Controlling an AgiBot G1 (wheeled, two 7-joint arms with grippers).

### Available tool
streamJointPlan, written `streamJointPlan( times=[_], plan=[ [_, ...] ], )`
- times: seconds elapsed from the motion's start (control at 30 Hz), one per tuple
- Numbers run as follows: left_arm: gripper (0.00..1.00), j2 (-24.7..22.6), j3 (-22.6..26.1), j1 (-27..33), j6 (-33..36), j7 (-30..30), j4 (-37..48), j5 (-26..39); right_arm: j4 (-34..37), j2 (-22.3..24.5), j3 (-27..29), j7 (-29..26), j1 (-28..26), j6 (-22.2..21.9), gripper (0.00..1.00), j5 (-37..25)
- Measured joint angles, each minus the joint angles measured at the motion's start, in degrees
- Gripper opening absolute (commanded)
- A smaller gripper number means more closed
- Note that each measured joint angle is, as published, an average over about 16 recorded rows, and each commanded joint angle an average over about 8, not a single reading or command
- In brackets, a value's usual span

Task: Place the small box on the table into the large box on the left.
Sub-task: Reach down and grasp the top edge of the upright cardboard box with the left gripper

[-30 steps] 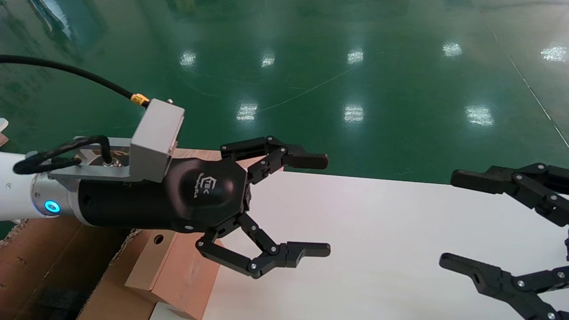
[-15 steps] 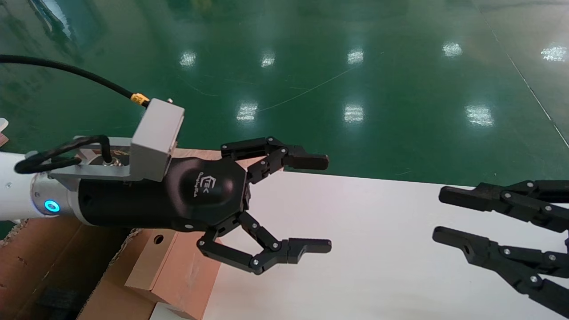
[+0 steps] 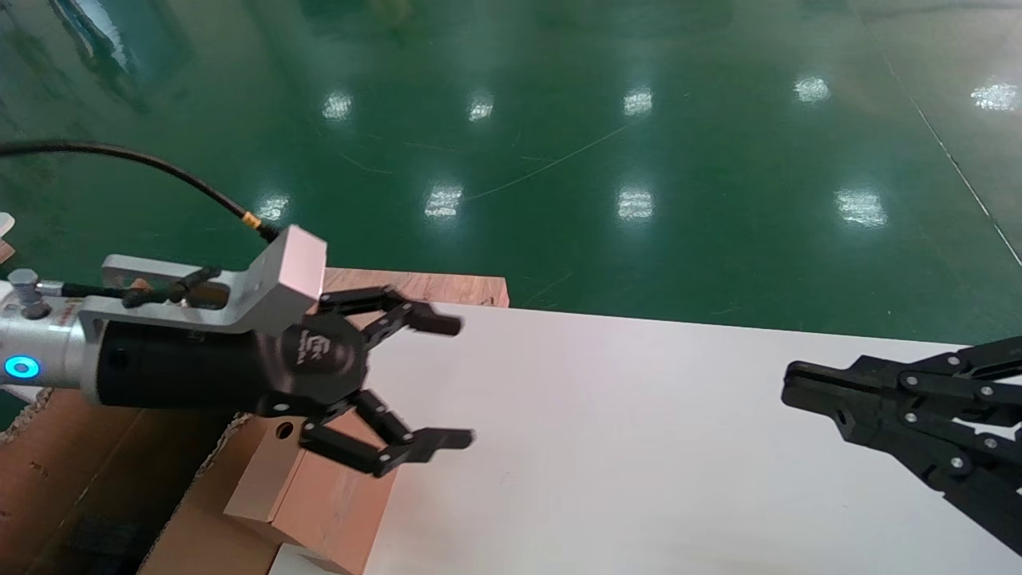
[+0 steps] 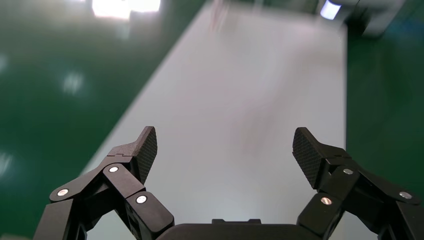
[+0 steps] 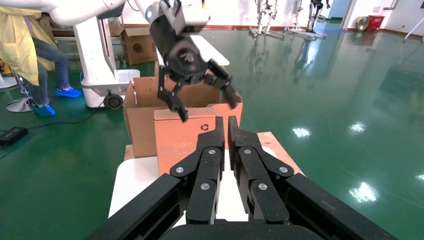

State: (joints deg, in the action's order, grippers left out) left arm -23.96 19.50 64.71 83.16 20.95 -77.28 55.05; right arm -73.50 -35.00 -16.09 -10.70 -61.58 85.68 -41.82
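Pinkish-brown cardboard is what you have nearest: the small box (image 3: 319, 495) sits under and just behind your left end effector (image 3: 451, 382), its smooth faces matte, a round hole punched near the upper edge, and in the right wrist view a tiny black recycling mark on its front. It stands at the left edge of the smooth white tabletop (image 3: 639, 447), beside the large box (image 3: 72, 479), whose corrugated brown wall shows a ragged, torn rim and a dark inside.

Your left end effector hangs above that small box with its black jointed fingers (image 4: 142, 150) spread wide and nothing between the ribbed pads; it touches no cardboard. Your right end effector (image 3: 798, 383) reaches in high over the tabletop well to the right, fingers pressed together and holding nothing.

Beyond the left end effector, a reddish wooden board (image 3: 423, 286) with visible grain pokes out past the tabletop's far edge. Farther still, glossy green floor (image 3: 559, 120) mirrors the ceiling lamps. In the right wrist view you can also see a person in a yellow coat (image 5: 25, 45) past the large box.
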Motion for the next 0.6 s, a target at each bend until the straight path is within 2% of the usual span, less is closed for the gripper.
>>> streamJointPlan(
  times=[0.37, 0.6],
  plan=[
    [1.00, 1.89, 2.47, 4.11, 1.76, 4.07, -0.07, 7.09, 0.03, 0.01, -0.01, 0.02, 0.00, -0.01, 0.00, -0.01],
    [1.00, 1.23, 5.33, 10.03, 3.17, 9.50, -0.12, 15.99, 0.06, 0.01, -0.04, 0.04, -0.01, -0.01, 0.00, 0.00]
  ],
)
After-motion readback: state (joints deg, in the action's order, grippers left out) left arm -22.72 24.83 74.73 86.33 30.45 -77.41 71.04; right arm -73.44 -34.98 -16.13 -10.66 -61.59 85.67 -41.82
